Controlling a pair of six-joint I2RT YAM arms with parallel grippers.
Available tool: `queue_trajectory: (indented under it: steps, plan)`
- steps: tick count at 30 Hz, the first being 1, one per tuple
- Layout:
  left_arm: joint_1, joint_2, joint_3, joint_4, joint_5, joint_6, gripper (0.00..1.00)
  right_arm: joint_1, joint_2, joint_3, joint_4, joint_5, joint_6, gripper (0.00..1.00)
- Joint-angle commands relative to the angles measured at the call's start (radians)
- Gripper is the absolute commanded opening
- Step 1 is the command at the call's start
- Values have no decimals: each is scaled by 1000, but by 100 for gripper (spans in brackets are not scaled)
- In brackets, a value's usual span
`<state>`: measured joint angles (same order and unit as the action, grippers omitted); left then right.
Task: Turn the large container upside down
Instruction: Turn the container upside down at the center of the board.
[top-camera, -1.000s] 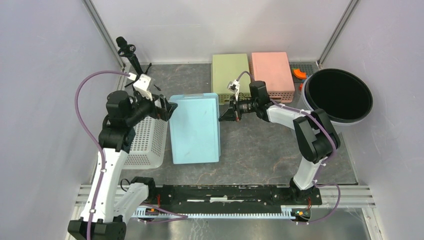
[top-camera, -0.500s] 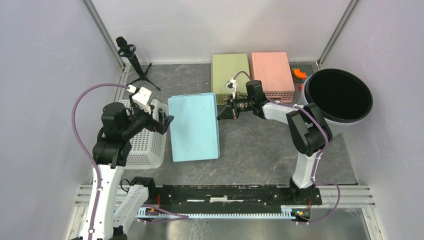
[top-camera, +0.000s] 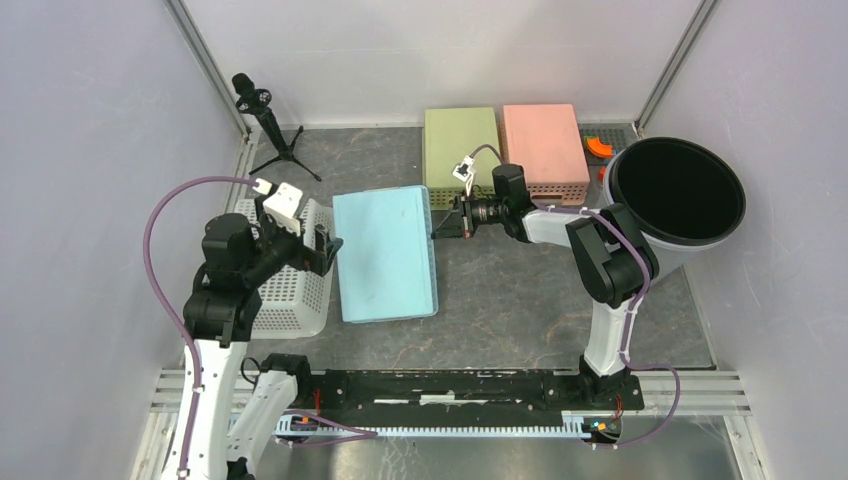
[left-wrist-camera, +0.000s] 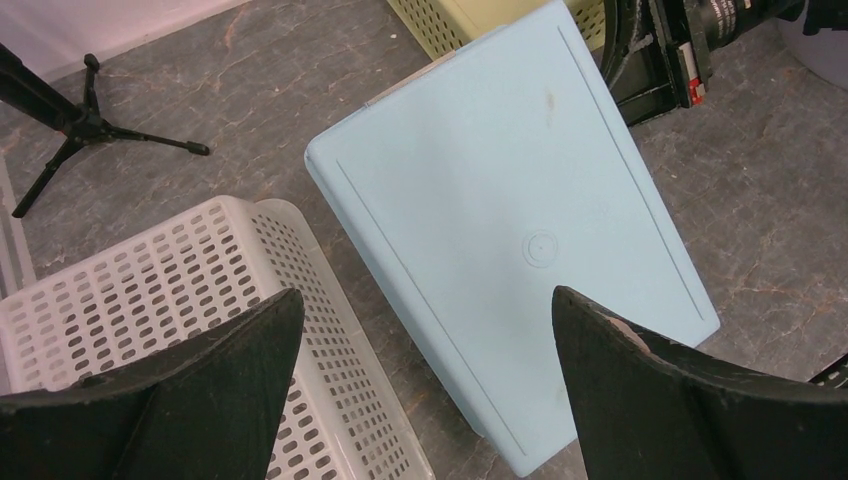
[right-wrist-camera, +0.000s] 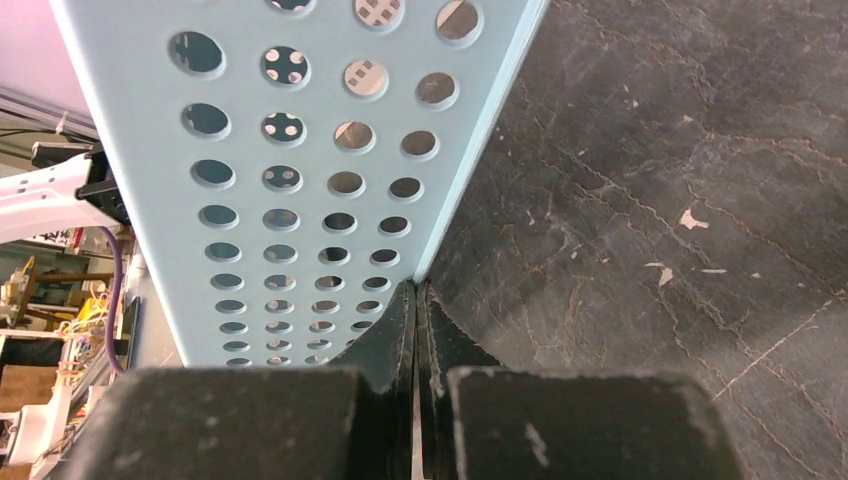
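- Counting across the top view, we find four box-shaped bins on the counter (top-camera: 520, 290): one pale blue, one green bin (top-camera: 461, 140), one pink bin (top-camera: 543, 138) and one white basket (top-camera: 290, 285).
- We also count one black tub (top-camera: 678, 190) at the right edge, one tripod (top-camera: 262, 115) at upper left, and one orange piece (top-camera: 598, 147) at upper right, too small for us to identify.
- The pale blue bin is the large container (top-camera: 385, 255). It lies centre-left in the top view, just beside the white basket and below the green bin.
- Its broad flat face is turned up. The face is plain, with a thin inset outline and a small moulded circle in which we can read nothing.
- Its side wall, seen in the right wrist view, is punched with rows of round holes.
- Our left claw (left-wrist-camera: 425, 293) is spread wide with nothing in it, above the near edges of the white basket and the large container.
- Our right claw (right-wrist-camera: 416, 290) has its fingers pressed together on the thin rim of the large container. Its tips sit at the lower edge of the perforated wall, where that wall is held up off the counter.
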<state>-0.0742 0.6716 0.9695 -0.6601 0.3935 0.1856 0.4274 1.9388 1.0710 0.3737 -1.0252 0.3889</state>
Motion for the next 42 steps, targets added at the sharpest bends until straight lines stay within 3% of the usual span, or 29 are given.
queue_trajectory:
  steps: [1,18,33,36,42]
  plan:
    - [4,-20,-21,-2,-10,46,100,5,47,49,18,21,-2,0]
    - [11,-32,-52,10,-4,63,100,30,128,172,-132,103,-126,0]
    - [10,-36,-71,4,0,96,100,31,151,179,-202,154,-207,0]
    - [10,-39,-71,-12,14,124,100,30,89,159,-232,180,-283,5]
    - [11,-43,-100,-84,76,242,100,31,-146,73,-309,216,-509,27]
